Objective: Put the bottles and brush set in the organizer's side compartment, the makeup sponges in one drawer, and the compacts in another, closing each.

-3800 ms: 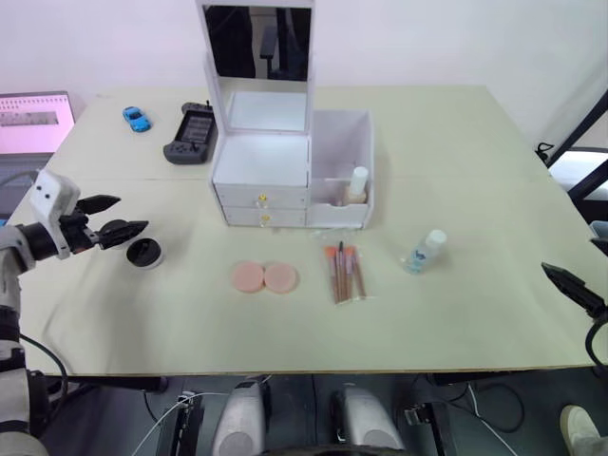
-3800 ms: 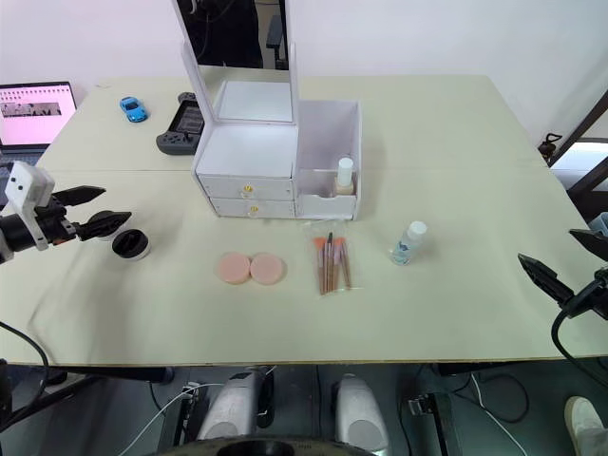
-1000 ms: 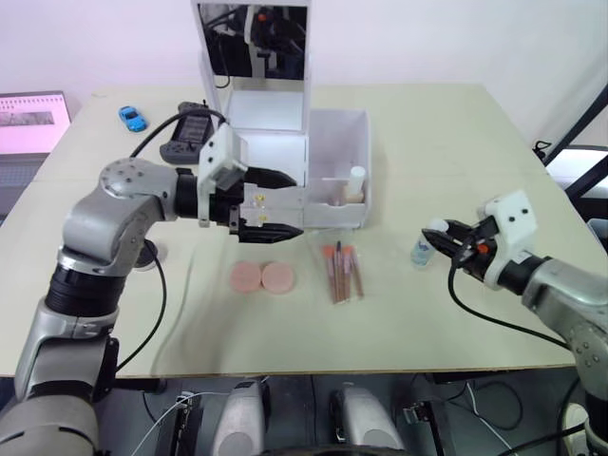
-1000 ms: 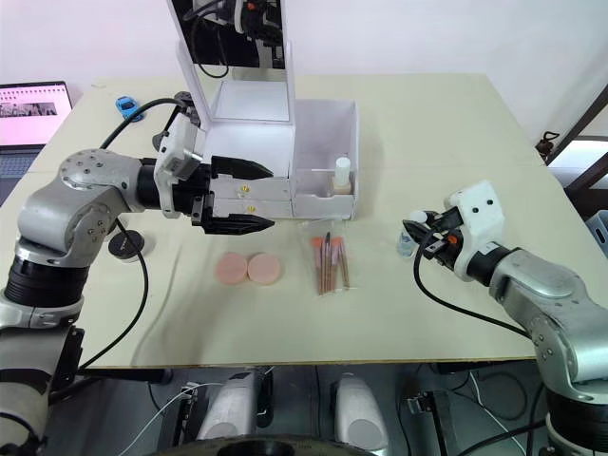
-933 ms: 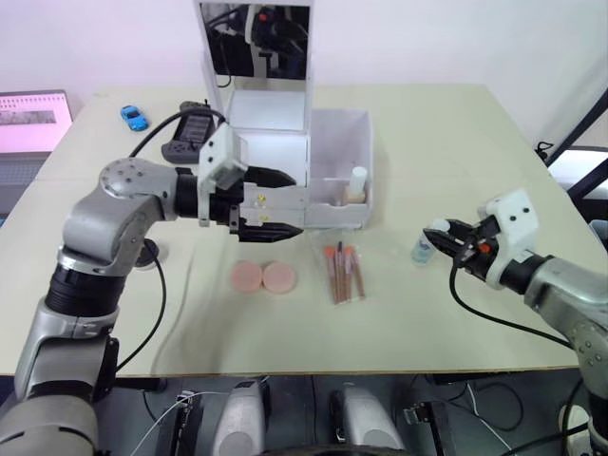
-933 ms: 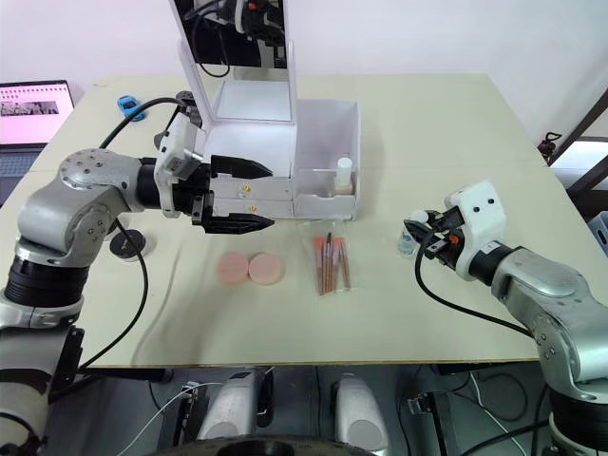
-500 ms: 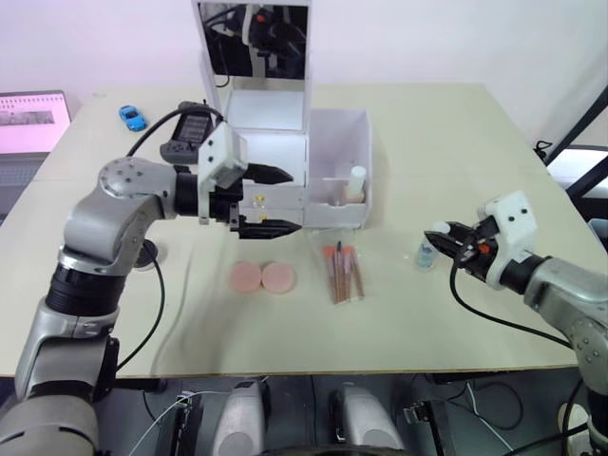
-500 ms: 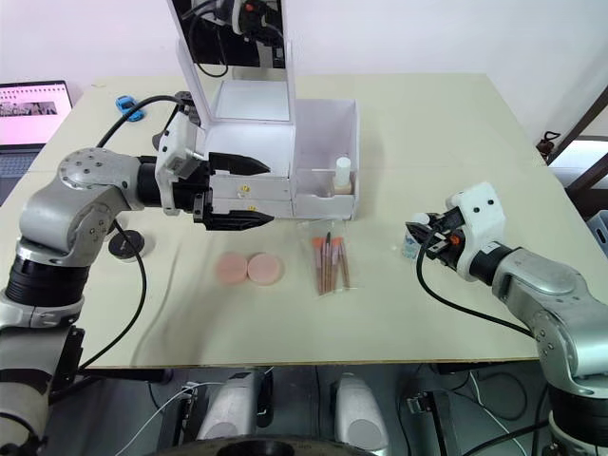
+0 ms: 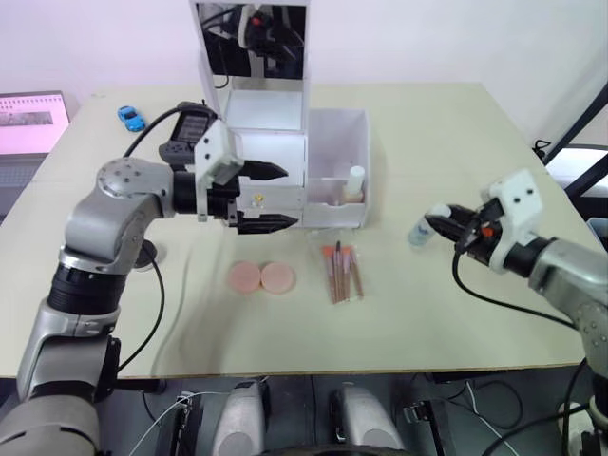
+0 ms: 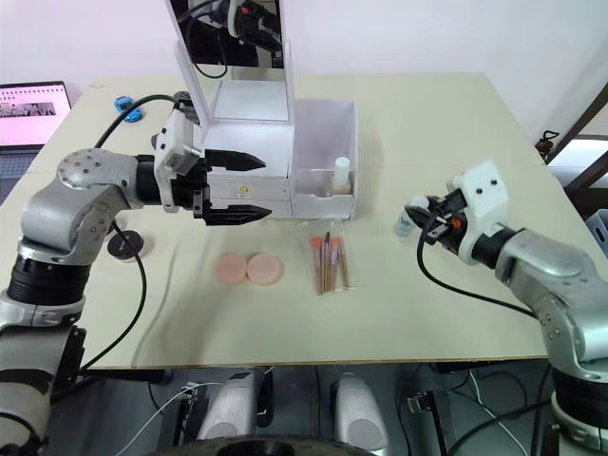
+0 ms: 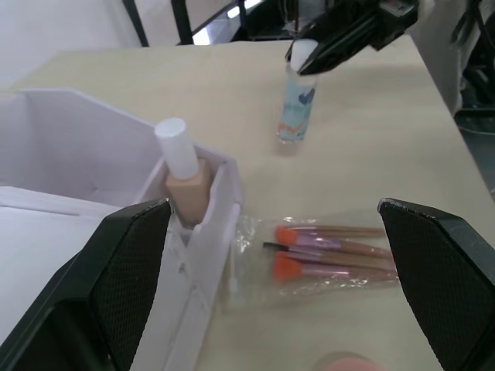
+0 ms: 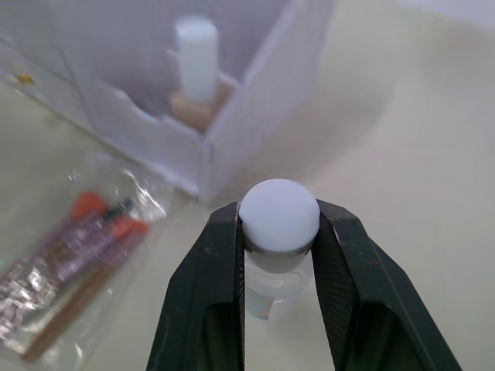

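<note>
1. Now our right gripper (image 12: 277,232) has its jaws clenched on the white cap of the clear blue-label bottle (image 9: 420,229), which half a second ago stood on the tabletop (image 9: 456,142) and now hangs tilted just above it, well to the right of the organizer (image 9: 285,171).
2. That lift means the carry to the side compartment (image 9: 337,166) can begin; the taller beige bottle (image 9: 356,185) already stands in the compartment's front corner.
3. Our left gripper (image 9: 275,198) sits at the organizer's drawer front with its jaws spread wide, released and holding nothing; it has crept slightly nearer the drawers than a second ago.
4. The brush set (image 9: 343,271) lies flat just in front of the side compartment, and the two makeup sponges (image 9: 260,277) lie touching each other in front of the drawers.
5. One compact (image 10: 125,245) rests well to the left of the organizer, partly behind our left arm.
6. We judge one bottle done, one in hand, and everything else still to place.
</note>
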Controlling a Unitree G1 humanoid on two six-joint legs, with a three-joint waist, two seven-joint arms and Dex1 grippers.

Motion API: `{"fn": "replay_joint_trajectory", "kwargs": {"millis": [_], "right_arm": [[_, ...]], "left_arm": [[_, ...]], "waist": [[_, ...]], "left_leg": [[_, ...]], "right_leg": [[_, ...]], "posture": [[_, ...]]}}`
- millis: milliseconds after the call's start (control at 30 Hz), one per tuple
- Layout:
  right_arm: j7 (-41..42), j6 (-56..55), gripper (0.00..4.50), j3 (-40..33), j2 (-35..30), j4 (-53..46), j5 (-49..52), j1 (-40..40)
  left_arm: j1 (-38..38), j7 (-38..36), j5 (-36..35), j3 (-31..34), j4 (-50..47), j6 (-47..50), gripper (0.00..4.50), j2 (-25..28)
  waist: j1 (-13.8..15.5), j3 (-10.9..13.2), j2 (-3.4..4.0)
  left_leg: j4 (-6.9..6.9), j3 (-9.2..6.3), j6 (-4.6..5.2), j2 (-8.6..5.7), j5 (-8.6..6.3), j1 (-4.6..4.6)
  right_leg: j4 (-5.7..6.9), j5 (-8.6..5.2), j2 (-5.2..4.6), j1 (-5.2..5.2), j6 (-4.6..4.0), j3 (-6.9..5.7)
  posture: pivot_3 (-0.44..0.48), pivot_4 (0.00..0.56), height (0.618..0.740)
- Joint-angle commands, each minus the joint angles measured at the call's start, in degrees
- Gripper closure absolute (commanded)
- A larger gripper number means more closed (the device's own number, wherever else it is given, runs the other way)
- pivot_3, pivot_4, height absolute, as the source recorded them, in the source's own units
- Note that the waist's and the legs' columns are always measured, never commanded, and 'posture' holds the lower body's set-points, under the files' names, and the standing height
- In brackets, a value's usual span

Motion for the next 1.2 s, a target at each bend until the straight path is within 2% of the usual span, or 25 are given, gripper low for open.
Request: {"fn": "replay_joint_trajectory", "kwargs": {"millis": [33,133,200,300,367,600,867,1200], "right_arm": [[0.1,4.3,3.79,0.5,-1.8,-3.3,5.6,-9.1],[-0.3,8.1,3.79,5.8,-2.9,-0.7,6.3,-22.6],[0.1,10.8,3.79,8.0,-2.5,2.1,7.2,-28.7],[3.2,14.6,3.79,13.1,0.9,12.0,8.2,-40.2],[5.8,12.2,3.79,18.2,2.7,17.6,4.9,-44.1],[10.0,1.9,3.79,28.2,7.7,31.8,-6.7,-47.6],[13.0,-7.0,3.79,29.8,13.7,47.5,-14.9,-49.6],[17.1,-7.6,3.79,28.7,16.9,49.4,-17.9,-51.3]], "left_arm": [[1.4,1.9,-0.1,4.0,-0.1,-1.1,0.0,1.3],[4.3,4.0,1.1,6.4,0.3,-3.2,0.0,2.0],[5.7,5.5,1.6,7.8,0.5,-4.7,0.0,2.0],[8.9,9.2,1.1,11.1,-0.3,-5.5,0.0,1.5],[11.7,10.7,0.8,12.6,-2.3,-5.4,0.0,1.7],[17.0,14.4,-0.1,15.3,-8.2,-3.7,0.0,2.4],[21.2,17.6,-1.8,17.9,-13.7,-1.3,0.0,2.8],[23.3,19.3,-3.0,19.2,-16.0,-0.3,0.0,3.9]], "waist": [[0.2,0.0,0.0],[0.2,0.0,0.03],[0.2,0.0,0.02],[0.2,0.0,0.0],[0.2,0.0,0.0],[0.4,0.0,-0.02],[0.1,0.0,-0.02],[0.1,0.0,-0.02]], "left_leg": [[-0.02,-0.01,0.0,0.02,0.0,0.0],[-0.04,0.0,0.0,0.07,0.0,-0.05],[-0.06,0.06,0.0,0.08,0.0,-0.08],[-0.08,0.11,0.0,0.1,0.0,-0.11],[-0.09,0.13,0.0,0.1,0.0,-0.14],[-0.11,0.19,0.01,0.07,-0.01,-0.3],[-0.14,0.21,0.01,0.1,-0.01,-0.29],[-0.13,0.28,0.0,0.31,0.0,-0.19]], "right_leg": [[0.01,0.01,0.03,-0.03,-0.02,0.01],[0.02,0.02,0.05,-0.1,-0.05,0.01],[0.03,0.04,0.03,-0.19,-0.07,0.08],[0.03,0.05,-0.01,-0.25,-0.09,0.08],[0.03,0.07,-0.04,-0.29,-0.11,0.09],[0.06,0.08,-0.05,-0.48,-0.1,0.12],[0.12,0.09,0.0,-0.55,-0.12,0.12],[0.12,0.19,0.15,-0.53,-0.27,0.13]], "posture": [[0.0,0.15,0.74],[0.0,0.15,0.74],[0.0,0.15,0.74],[0.0,0.15,0.74],[0.0,0.15,0.74],[0.0,0.15,0.74],[0.0,0.15,0.74],[0.0,0.15,0.74]]}}
